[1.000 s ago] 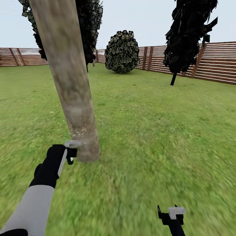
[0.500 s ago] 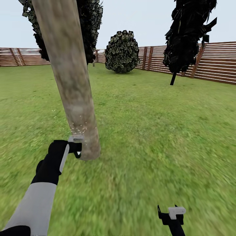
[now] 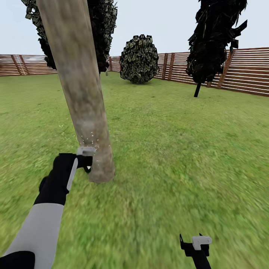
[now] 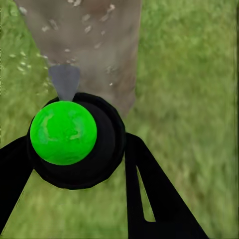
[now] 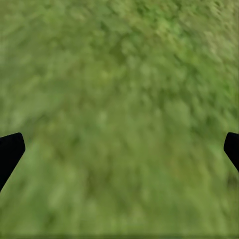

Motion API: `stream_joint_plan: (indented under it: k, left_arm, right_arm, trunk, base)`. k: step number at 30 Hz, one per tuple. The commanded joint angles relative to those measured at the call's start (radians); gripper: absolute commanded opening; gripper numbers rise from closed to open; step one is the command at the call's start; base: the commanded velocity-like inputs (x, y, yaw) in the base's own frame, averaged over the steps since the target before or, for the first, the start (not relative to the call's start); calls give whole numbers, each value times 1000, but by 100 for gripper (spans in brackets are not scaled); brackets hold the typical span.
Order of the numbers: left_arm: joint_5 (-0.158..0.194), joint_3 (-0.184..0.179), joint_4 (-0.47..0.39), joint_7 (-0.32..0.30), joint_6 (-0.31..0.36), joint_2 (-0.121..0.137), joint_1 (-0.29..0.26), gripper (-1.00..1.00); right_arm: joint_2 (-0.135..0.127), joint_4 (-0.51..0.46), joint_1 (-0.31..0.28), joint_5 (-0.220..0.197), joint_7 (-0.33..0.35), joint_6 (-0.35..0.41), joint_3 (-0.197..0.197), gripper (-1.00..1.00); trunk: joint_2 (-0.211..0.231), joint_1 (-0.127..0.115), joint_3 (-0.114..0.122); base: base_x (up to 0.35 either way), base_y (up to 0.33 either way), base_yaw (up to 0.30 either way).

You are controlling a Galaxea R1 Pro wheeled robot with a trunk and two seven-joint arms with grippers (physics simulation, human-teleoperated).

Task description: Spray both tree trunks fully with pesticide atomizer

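A thick, leaning grey-brown tree trunk [image 3: 80,86] rises at the left of the head view. My left gripper [image 3: 87,164] hovers against its base, shut on the pesticide atomizer [image 4: 74,142]. The atomizer is a black body with a bright green ball on top, held between black fingers [image 4: 149,194]. Its grey nozzle [image 4: 64,80] points at the bark [image 4: 94,45]. Whitish pesticide specks [image 3: 89,140] dot the low trunk, and show as pesticide flecks [image 4: 85,18] in the wrist view. My right gripper [image 3: 195,243] hangs open and empty over grass [image 5: 119,99].
Mottled green grass [image 3: 179,157] spreads all around. A round dark bush [image 3: 139,59] stands at the back centre. A dark-leaved tree [image 3: 215,37] stands at the back right by the brown slat fence [image 3: 246,71]. Another dark crown [image 3: 104,26] sits behind the trunk.
My left gripper has risen a little up the trunk with the atomizer, and the band of specks has climbed with it. The right arm has not moved.
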Motion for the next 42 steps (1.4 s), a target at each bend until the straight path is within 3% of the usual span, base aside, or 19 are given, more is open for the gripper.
stream_joint_plan:
  k: [1, 4, 9, 16, 19, 26, 29, 34, 40, 42]
  left_arm:
    - [-4, -3, -6, 0, 1, -3, -6, -100]
    - [-5, 0, -17, 0, 5, 2, -18, -100]
    - [-1, 22, -19, 0, 7, 61, -19, -100]
    - [0, 13, -51, 0, 7, 17, -23, -100]
    - [0, 13, -56, 0, 8, 1, -50, -100]
    - [-3, 22, -55, 0, 12, 18, -63, -100]
    - [-6, 12, -55, 0, 12, 4, -53, -100]
    - [-5, -66, -56, 0, 12, -2, -51, -100]
    - [-2, -70, -54, 0, 13, -2, -45, -100]
    - [3, -73, -43, -1, 12, -4, -14, -100]
  right_arm:
    - [0, 0, 0, 0, 0, 0, 0, 100]
    - [0, 0, 0, 0, 0, 0, 0, 100]
    - [0, 0, 0, 0, 0, 0, 0, 100]
    - [0, 0, 0, 0, 0, 0, 0, 100]
    - [0, 0, 0, 0, 0, 0, 0, 100]
    - [0, 0, 0, 0, 0, 0, 0, 100]
    - [0, 0, 0, 0, 0, 0, 0, 100]
    - [0, 0, 0, 0, 0, 0, 0, 100]
    - [0, 0, 0, 1, 0, 0, 0, 100]
    - [0, 0, 0, 1, 0, 0, 0, 100]
  trunk:
    - [0, 0, 0]
    - [0, 0, 0]
    - [0, 0, 0]
    - [0, 0, 0]
    - [0, 0, 0]
    - [0, 0, 0]
    - [0, 0, 0]
    - [0, 0, 0]
    - [0, 0, 0]
    - [0, 0, 0]
  base:
    - [0, 0, 0]
    - [0, 0, 0]
    - [0, 0, 0]
    - [-129, 0, 0]
    - [-16, 0, 0]
    - [-1, 0, 0]
    - [0, 0, 0]
    - [0, 0, 0]
    - [0, 0, 0]
    - [0, 0, 0]
